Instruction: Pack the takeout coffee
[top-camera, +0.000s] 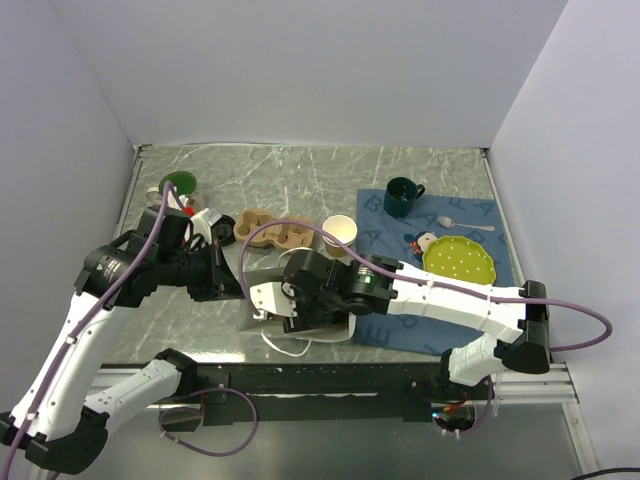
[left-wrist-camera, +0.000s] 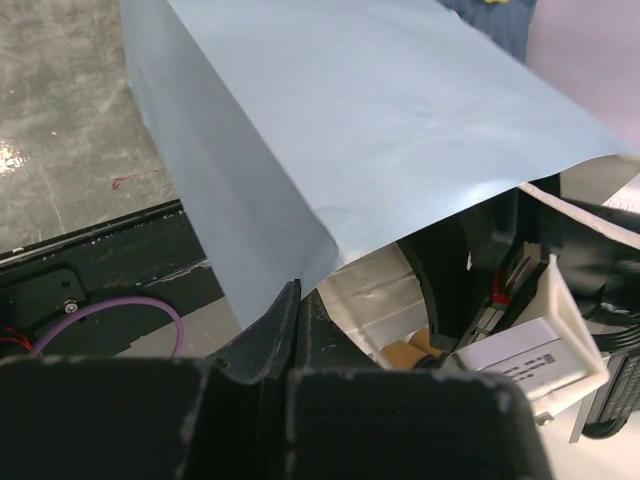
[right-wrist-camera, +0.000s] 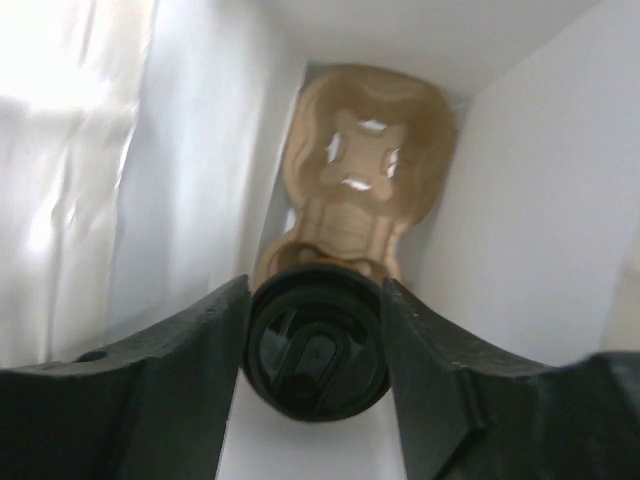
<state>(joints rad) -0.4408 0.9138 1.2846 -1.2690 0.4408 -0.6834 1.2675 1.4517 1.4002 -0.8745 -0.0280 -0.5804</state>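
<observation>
The takeout coffee, its tan cup topped by a round black lid, stands deep inside a white paper bag, in the near pocket of a tan pulp cup carrier. My right gripper reaches into the bag, and both fingers are closing on the sides of the lid. In the top view the bag lies near the table's front edge with the right gripper in its mouth. My left gripper is shut on the edge of the bag and holds the mouth up.
Behind the bag, a second pulp carrier and an open tan paper cup sit on the table. A dark green mug, a spoon and a green dotted plate rest on a blue cloth. A green cup stands at the back left.
</observation>
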